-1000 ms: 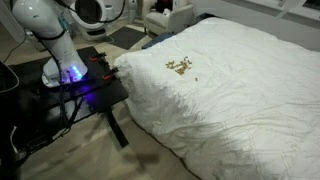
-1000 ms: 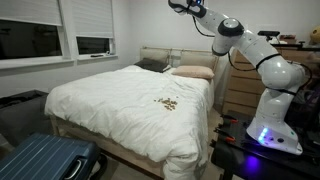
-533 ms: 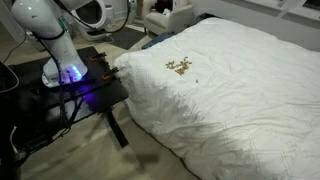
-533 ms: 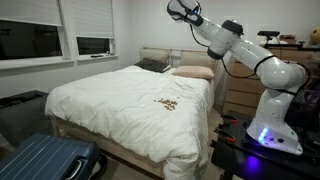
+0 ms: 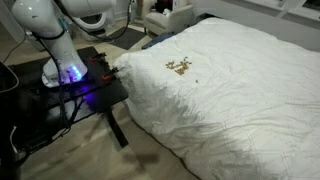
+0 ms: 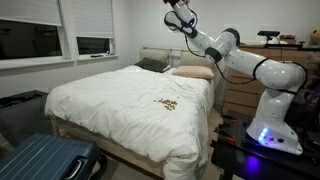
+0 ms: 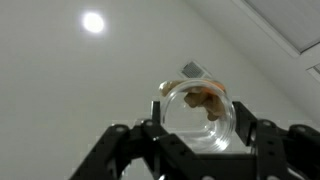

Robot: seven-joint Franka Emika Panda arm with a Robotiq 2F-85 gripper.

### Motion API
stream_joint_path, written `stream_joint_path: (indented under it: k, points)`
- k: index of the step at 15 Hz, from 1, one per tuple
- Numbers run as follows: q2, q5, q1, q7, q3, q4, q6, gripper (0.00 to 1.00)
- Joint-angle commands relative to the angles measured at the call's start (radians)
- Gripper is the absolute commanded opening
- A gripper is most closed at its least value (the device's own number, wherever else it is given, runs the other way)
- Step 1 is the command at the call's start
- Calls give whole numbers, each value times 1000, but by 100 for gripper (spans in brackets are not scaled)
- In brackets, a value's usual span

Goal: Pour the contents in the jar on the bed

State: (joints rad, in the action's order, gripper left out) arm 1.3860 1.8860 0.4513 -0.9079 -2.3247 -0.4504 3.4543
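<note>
The arm (image 6: 228, 42) is reared up high in an exterior view, its end in the upper middle of the frame, well above the bed (image 6: 100, 105). In the wrist view the fingers (image 7: 245, 125) are clenched on the jar (image 7: 185, 110), one on each side, with bare ceiling and a round lamp (image 7: 93, 22) behind. A small clump of tan bits (image 7: 208, 97) sits inside the glass, so I judge the pour mostly done but not finished. The heap (image 5: 181, 67) lies on the white duvet in both exterior views, well apart from the arm's end.

Now the dangers. The jar is far up, and in the picture it hangs nearer the pillow (image 6: 193, 72) than the heap, so anything tipped out from there could bounce and scatter, maybe off the edge to the floor or toward the black table (image 5: 100, 95). The last bits look stuck together or lodged; a hard shake to free them could loosen the hold, and smooth glass may slip between the fingers. How the jar's mouth is tilted I cannot tell from here, so a wrong wrist turn could simply keep the bits inside.
</note>
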Motion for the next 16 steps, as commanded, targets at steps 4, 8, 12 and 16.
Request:
stream_joint_path:
  k: [4,8,12,16]
  points:
    - [103,325,-21,77,-252,-179,1,45]
    - [93,427,-70,123,-314,-183,1,45]
    - [90,352,-59,101,-283,-217,1,45]
    - [89,214,-34,68,-283,-299,1,45]
